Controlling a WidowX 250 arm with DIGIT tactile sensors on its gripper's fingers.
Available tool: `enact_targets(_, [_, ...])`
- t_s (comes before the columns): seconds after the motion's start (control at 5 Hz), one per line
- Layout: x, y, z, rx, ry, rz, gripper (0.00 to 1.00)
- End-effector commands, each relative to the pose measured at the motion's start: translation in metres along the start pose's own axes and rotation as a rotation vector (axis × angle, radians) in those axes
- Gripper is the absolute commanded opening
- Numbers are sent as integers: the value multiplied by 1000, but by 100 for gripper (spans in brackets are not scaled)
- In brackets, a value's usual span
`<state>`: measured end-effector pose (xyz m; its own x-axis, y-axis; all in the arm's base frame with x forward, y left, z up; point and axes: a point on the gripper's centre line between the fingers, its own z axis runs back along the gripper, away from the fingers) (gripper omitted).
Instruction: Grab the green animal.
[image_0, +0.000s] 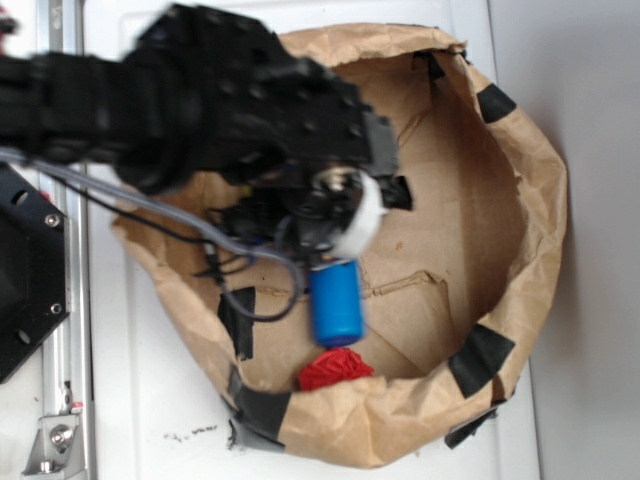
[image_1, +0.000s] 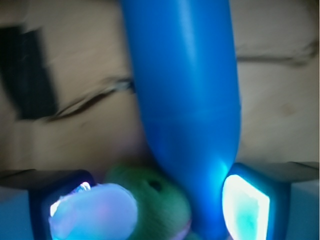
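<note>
Centrally, green animal (image_1: 155, 197): showing only in the wrist view, as a rounded, finely textured green form with one small dark spot, lying low in the picture between the two lit finger pads; in the exterior view it is being hidden beneath the arm.

Blue bottle (image_1: 187, 100): lying on the paper floor, glossy, running from the top of the wrist picture down to the gap between the fingers, pressing against or overlapping the green animal on that side; in the exterior view (image_0: 335, 300) it is appearing just below the gripper's white part.

Gripper (image_1: 160, 207): fingers standing apart, the left-hand pad (image_1: 92, 212) glowing pale blue-violet and sitting against or over the animal's edge, the right-hand pad (image_1: 245, 205) glowing cyan just beside the bottle; both animal and bottle are lying between the pads, and whether the pads are pressing on either cannot be told.

Robot arm (image_0: 200, 90): black, blurred, reaching in from the left edge over the bag, with grey cables (image_0: 180, 215) hanging under it.

Red wrinkly ball (image_0: 335, 368): resting near the bag's lower wall, just below the bottle's end.

Paper bag (image_0: 530, 200): brown, rolled down into a shallow basin, patched with black tape strips (image_0: 480, 358) along the rim and holding all three items.

Table (image_0: 580, 400): white, carrying the bag.
</note>
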<state>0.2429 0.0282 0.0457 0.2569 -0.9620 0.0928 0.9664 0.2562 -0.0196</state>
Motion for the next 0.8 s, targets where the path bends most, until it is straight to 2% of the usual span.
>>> enact_targets(0.0, [-9,-7,50,120,-59,17,100])
enact_targets(0.2, [-12,-8,32,85,-15,20,100])
enact_targets(0.6, [-9,19,13,55,6,64,100])
